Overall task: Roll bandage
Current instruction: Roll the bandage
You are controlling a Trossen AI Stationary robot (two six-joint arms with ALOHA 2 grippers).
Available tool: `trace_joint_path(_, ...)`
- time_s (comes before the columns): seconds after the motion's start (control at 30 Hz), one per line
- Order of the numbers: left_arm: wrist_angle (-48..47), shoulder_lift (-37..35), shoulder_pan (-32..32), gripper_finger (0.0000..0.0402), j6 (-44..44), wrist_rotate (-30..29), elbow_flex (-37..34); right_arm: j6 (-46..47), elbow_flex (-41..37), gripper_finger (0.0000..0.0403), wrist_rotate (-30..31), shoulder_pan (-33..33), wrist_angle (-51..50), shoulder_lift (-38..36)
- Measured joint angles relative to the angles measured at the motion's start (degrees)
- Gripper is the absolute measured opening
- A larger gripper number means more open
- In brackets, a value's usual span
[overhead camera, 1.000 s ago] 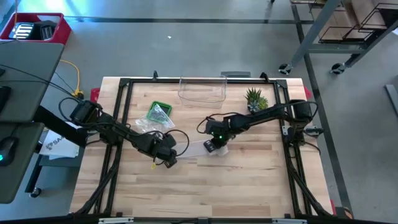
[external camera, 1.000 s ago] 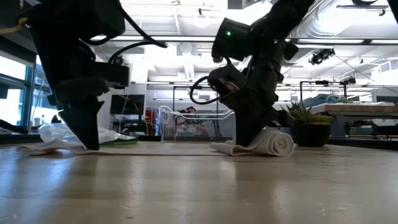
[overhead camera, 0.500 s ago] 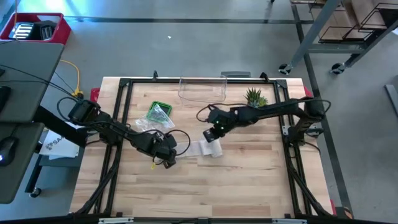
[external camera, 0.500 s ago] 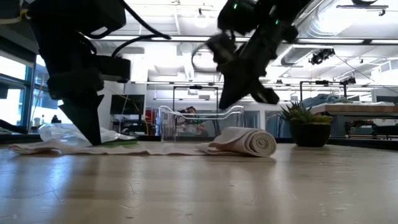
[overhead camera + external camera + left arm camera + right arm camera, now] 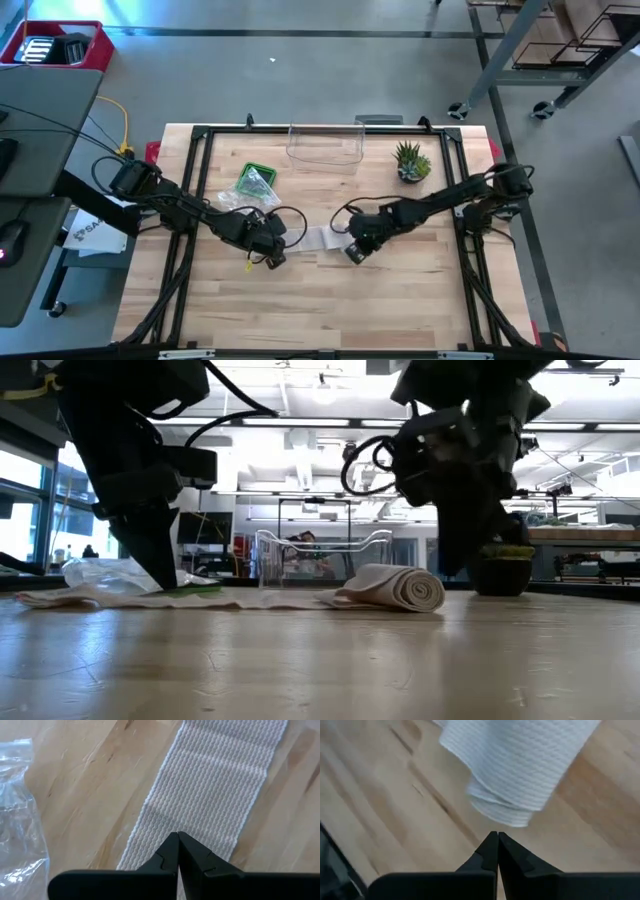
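Bandage point(image 5: 395, 588) lies mid-tabletop, part rolled: a loose coil at one end, the flat tail running off toward the left gripper point(image 5: 268, 256), whose jaws are pressed together with their tips just above the strip, holding nothing. Right gripper point(image 5: 352, 252) sits just beside the coil on the near side, jaws also closed and empty, the roll's edge just ahead of them in the right wrist view. Risks, as judged: coil looks slack, layers stepped at the edge, so a push off-centre could telescope it or let it unwind; if the left tips slip, the tail would drag along instead of winding. Tabletop point(image 5: 400, 300) is pale wood planking in a black frame. On it: crumpled plastic bag point(image 5: 238, 200), green tray point(image 5: 256, 181), clear bin point(image 5: 324, 145), small potted plant point(image 5: 411, 161). Beyond: open workshop, ceiling strip lights, more benches.
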Motion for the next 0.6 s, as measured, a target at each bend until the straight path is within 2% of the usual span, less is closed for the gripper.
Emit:
trace_joint_path(0.13, 0.0, 0.0, 0.0, 0.0000, -0.5, 0.1, 0.0, 7.2, -2.6, 0.0000, 1.0, 2.3, 10.2, 0.0)
trace_joint_path(0.33, 0.1, 0.0, 0.0, 0.0000, -0.5, -0.2, 0.0, 14.7, -3.8, 0.0000, 8.9, 4.4, 10.0, 0.0)
trace_joint_path(0.6, 0.1, 0.0, 0.0, 0.0000, -0.5, -0.5, 0.0, 18.3, -3.7, 0.0000, 7.8, 4.4, 14.1, 4.5)
